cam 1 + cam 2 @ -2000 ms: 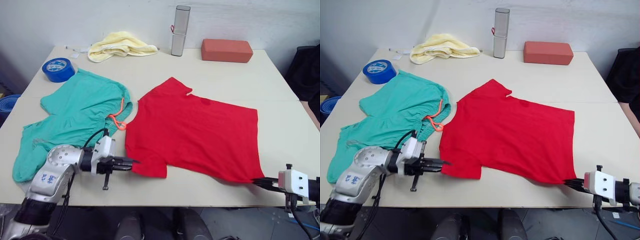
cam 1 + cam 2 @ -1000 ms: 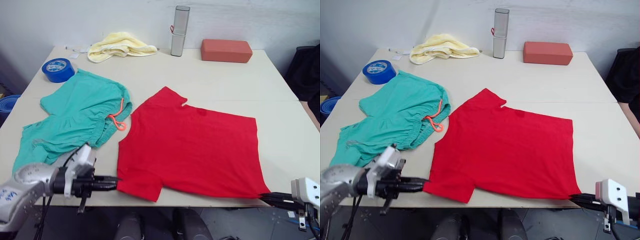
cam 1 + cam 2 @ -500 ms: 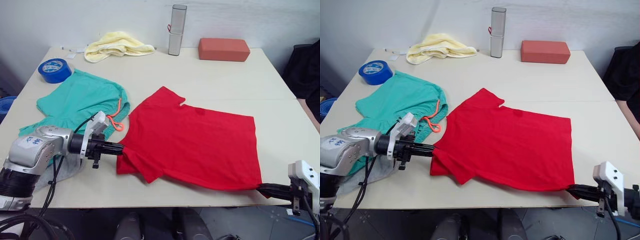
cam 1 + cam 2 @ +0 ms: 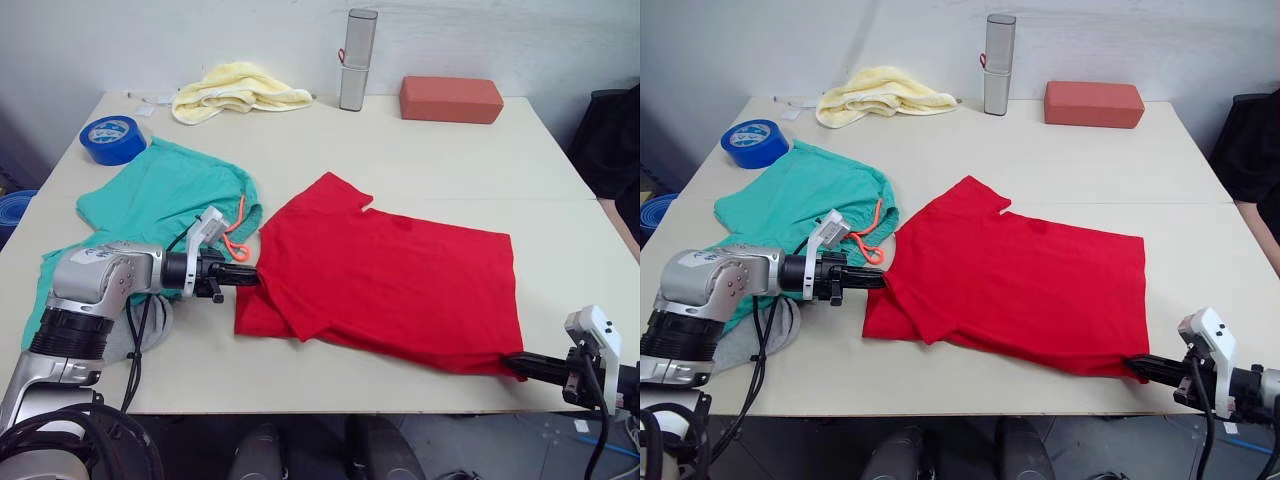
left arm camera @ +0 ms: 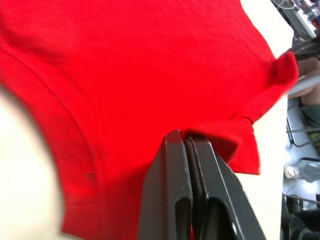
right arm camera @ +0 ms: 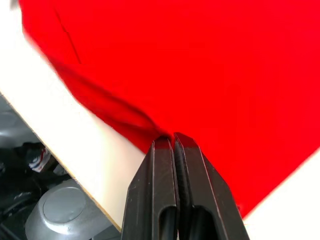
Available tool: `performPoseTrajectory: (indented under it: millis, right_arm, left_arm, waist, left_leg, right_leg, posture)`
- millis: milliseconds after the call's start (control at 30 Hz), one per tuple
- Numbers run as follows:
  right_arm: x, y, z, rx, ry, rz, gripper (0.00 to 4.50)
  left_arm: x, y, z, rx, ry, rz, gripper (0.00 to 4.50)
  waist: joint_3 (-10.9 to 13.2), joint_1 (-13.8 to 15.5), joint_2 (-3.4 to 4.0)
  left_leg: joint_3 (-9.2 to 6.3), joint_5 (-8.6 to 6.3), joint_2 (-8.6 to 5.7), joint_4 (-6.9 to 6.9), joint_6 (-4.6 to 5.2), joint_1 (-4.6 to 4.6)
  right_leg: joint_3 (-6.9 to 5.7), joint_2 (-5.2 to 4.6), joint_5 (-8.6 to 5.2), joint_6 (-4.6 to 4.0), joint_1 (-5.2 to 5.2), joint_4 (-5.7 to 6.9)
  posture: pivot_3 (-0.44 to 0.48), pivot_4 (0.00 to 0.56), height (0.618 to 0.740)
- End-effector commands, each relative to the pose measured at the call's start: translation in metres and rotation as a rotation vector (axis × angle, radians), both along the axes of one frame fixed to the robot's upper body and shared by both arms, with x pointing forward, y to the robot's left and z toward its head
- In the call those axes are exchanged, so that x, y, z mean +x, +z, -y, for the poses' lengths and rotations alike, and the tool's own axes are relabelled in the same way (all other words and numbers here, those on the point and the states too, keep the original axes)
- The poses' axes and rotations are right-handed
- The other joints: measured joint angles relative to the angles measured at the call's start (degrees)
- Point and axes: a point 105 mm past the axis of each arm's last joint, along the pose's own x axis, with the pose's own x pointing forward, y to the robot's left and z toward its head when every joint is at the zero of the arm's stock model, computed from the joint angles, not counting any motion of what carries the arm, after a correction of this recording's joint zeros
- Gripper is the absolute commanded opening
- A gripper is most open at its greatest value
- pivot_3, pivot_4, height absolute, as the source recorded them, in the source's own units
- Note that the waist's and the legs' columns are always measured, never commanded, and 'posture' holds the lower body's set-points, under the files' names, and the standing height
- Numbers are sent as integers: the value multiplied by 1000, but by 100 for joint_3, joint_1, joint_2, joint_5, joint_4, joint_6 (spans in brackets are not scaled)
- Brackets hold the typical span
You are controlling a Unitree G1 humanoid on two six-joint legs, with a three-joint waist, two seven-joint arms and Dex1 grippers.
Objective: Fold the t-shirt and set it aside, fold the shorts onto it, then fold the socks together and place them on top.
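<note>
While the t-shirt [image 4: 390, 280] lies spread on the middle of the desk [image 4: 440, 150], you have both hands clamped on it: your left hand [image 4: 250, 279] pinches the sleeve edge on the side facing the shorts, with that edge rolled over onto the shirt body, and your right hand [image 4: 512, 365] grips the bottom corner at the desk's front edge. In each wrist view the two black fingers are pressed together on red cloth.

The shorts [image 4: 160, 210] lie just beside the t-shirt, under your left arm, their orange-pink drawstring [image 4: 237, 240] close to the shirt's shoulder. A patch of grey fabric [image 4: 145, 325], possibly the socks, peeks out below the shorts by your left forearm.

Beyond the t-shirt, well apart from it, a red-brown block [image 4: 451, 99] and an upright silver canister [image 4: 354, 60] stand near the back edge. A pale yellow towel [image 4: 237, 86] lies beyond the shorts, and a blue tape roll [image 4: 115, 139] sits near their far corner.
</note>
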Motion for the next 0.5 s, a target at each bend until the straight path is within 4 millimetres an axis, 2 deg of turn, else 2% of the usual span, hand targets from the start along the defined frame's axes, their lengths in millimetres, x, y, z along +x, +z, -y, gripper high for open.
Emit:
performPoseTrajectory:
  millis: [33, 233, 333, 367, 467, 500]
  right_arm:
    - [2, -4, 4, -9, -30, -8, 0]
    - [9, -12, 2, -21, -59, 0, 0]
    - [10, -16, 1, -41, -48, 7, 0]
    - [11, -16, 2, -44, -61, 15, 0]
    - [13, -11, 2, -46, -62, 55, 573]
    - [16, -7, 4, -54, -66, 97, 894]
  left_arm:
    - [7, -1, -4, 25, 48, 18, 46]
    - [20, -4, -6, 30, 112, 55, 46]
    - [16, -8, -5, 39, 85, 39, 46]
    - [16, -9, -5, 53, 82, 48, 417]
    - [23, -6, -10, 74, 114, 128, 1151]
    - [27, -1, -13, 65, 134, 171, 1462]
  waist:
    - [0, -1, 0]
    - [0, -2, -1]
    - [0, -3, -1]
    - [0, -4, -1]
    - [0, -10, -1]
    - [0, -10, -1]
  left_leg:
    - [0, 1, -1, 0, -1, 0]
    - [1, 2, 0, 1, -4, -1]
    - [2, 4, 0, 2, -6, -1]
    - [3, 4, 0, 2, -7, -1]
    - [4, 4, 1, 2, -7, 0]
    - [4, 4, 1, 2, -8, 1]
  right_leg:
    - [0, 3, 0, 0, 0, 0]
    - [2, 3, 0, 0, -4, 5]
    - [1, 6, 0, 0, -4, 5]
    - [1, 6, 0, 1, -4, 5]
    - [1, 7, 0, 0, -4, 6]
    - [0, 8, 0, 0, -4, 6]
  posture:
    - [0, 150, 740]
    - [0, 150, 740]
    - [0, 150, 740]
    - [0, 150, 740]
    - [0, 150, 740]
    - [0, 150, 740]
